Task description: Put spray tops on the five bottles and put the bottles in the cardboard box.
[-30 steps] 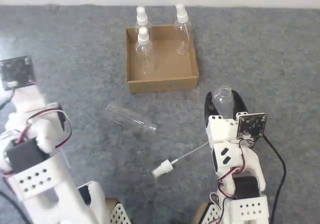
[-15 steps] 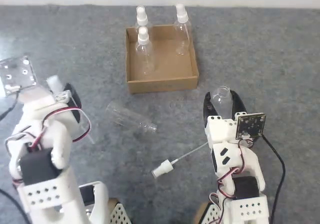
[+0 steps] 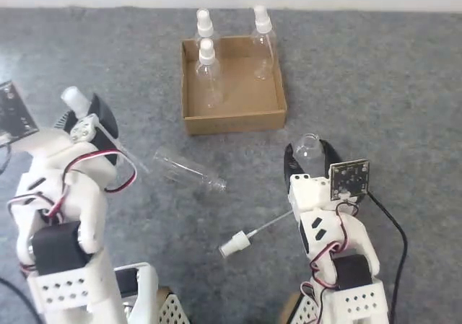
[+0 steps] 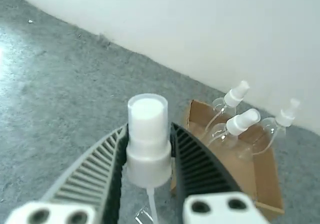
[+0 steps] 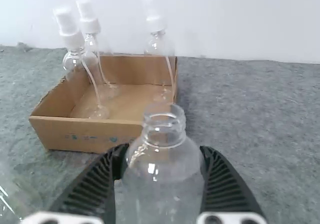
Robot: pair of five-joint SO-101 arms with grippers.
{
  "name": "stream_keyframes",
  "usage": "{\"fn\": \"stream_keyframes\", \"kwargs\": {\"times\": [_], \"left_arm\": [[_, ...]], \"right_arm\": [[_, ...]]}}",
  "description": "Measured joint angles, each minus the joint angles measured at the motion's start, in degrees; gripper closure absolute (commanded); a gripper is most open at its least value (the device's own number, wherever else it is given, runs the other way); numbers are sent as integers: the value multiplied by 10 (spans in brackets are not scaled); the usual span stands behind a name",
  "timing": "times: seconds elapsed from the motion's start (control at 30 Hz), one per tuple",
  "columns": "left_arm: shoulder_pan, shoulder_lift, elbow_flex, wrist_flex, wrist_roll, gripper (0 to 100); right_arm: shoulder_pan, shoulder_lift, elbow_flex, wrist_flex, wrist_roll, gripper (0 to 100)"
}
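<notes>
Counter (image 3: 375,86): grey, felt-like surface that carried all the task's things, with a pale wall behind it.
Loose spray top (image 3: 232,246): lay on its side nearest the arm bases, its thin dip tube pointing toward the right arm.
Lying bottle (image 3: 189,171): clear and uncapped, it lay on its side between the two arms, just in front of the box.
Right gripper (image 3: 310,154): closed around the shoulders of an open bottle (image 5: 162,154), held upright with its bare neck up, near the box's front right corner.
Left gripper (image 3: 85,115): clamped narrowly on a held spray top (image 4: 146,114), nozzle end uppermost and dip tube trailing below, well apart from the open bottle.
Cardboard box (image 3: 234,120): stood beyond the lying bottle, its top open.
Capped bottles (image 3: 208,71): three stood upright inside the box, each already fitted with a white top.
Change: over the last second the left arm swung in from the counter's left edge and brought its top into the high view; the right arm drew its bottle slightly toward the middle.
Meaning: three of five bottles appeared done; the two arms seemed to be closing for the fourth fitting, which would need the dip tube lined up over the open neck.
</notes>
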Motion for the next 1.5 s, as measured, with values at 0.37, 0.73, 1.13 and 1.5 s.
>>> {"fn": "stream_keyframes", "kwargs": {"times": [0.37,0.73,1.13,1.5], "left_arm": [[20,-3,0,-83,35,988],[173,-65,0,-84,35,988],[259,-84,84,-236,35,988],[338,-86,135,-295,35,988]], "right_arm": [[-57,0,0,4,0,982],[-84,0,-16,30,0,982],[-153,0,-55,98,73,982],[-161,0,-55,98,113,982]]}}
